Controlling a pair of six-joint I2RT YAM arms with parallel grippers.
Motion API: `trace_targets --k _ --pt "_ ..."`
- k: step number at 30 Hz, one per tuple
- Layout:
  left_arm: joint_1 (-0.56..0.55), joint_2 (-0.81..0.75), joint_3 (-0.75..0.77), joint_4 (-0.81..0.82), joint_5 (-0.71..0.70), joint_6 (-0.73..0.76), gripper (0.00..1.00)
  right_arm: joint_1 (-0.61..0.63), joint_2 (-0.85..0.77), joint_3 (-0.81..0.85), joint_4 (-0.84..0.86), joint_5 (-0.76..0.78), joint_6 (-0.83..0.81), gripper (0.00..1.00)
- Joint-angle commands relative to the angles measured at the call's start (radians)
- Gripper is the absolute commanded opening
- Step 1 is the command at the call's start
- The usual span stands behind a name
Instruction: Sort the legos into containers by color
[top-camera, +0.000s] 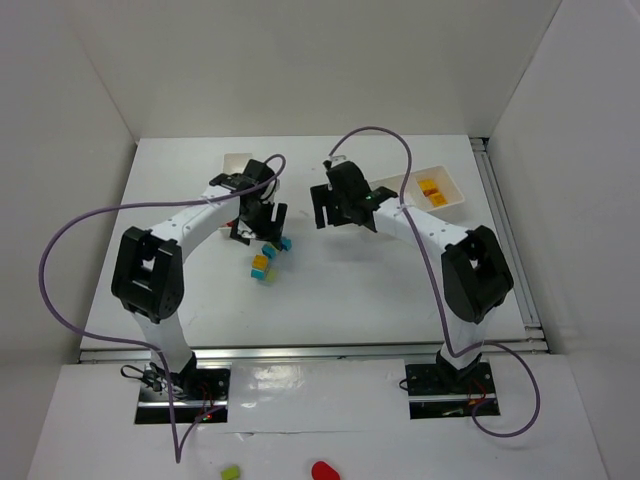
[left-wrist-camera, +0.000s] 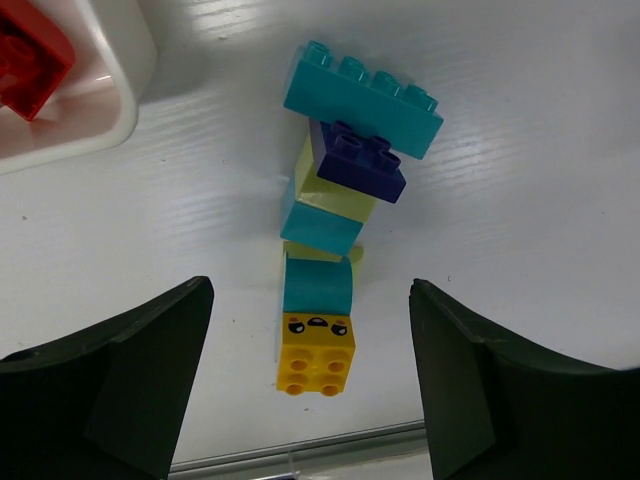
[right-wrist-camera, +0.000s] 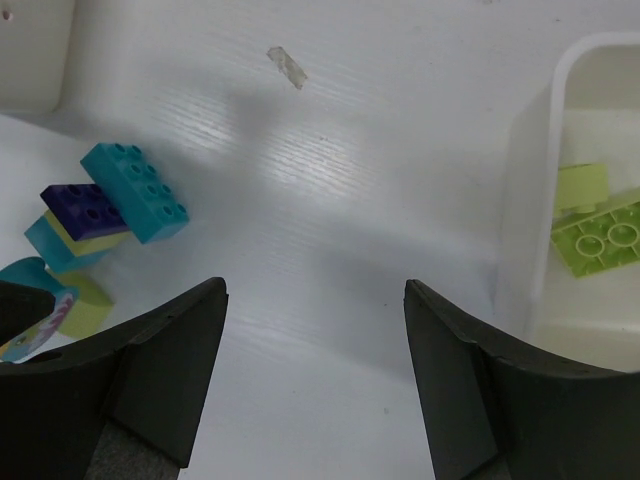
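The bricks (left-wrist-camera: 325, 225) lie packed in a row on the table (left-wrist-camera: 520, 200), near the left tray (left-wrist-camera: 120, 90); closing on the yellow brick (left-wrist-camera: 317, 352) would likely drag along the cyan brick (left-wrist-camera: 317, 285) touching it, or scatter the row; the left gripper (left-wrist-camera: 310, 385) hangs wide open astride that yellow end, holding nothing; the right gripper (right-wrist-camera: 315, 385), equally wide and empty, hovers beside the right tray (right-wrist-camera: 525, 180) with its lime pieces (right-wrist-camera: 600, 235).

Seen on white table (left-wrist-camera: 520, 250): teal long brick (left-wrist-camera: 362, 100), navy brick (left-wrist-camera: 362, 165), pale lime brick (left-wrist-camera: 335, 197), yellow brick (left-wrist-camera: 318, 352) printed with a black face. Red brick (left-wrist-camera: 30, 60) in white left tray (left-wrist-camera: 120, 110); lime bricks (right-wrist-camera: 600, 235) and orange bricks (top-camera: 432, 190) in white right tray (right-wrist-camera: 525, 200). Purple cables (top-camera: 60, 250).
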Motion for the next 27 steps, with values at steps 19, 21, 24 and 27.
trace_targets --k 19,21,24,27 --pt "-0.096 0.179 0.078 0.104 0.000 0.035 0.51 -0.031 -0.114 -0.030 0.027 0.002 0.021 0.79" --pt "-0.105 0.188 0.092 0.095 -0.012 0.035 0.51 -0.031 -0.114 -0.039 0.027 0.002 0.030 0.79" --pt "-0.105 0.199 0.103 0.095 -0.021 0.035 0.49 -0.040 -0.125 -0.050 0.027 0.002 0.030 0.79" --pt "-0.105 0.208 0.103 0.095 -0.021 0.035 0.37 -0.049 -0.134 -0.050 0.018 0.002 0.030 0.79"
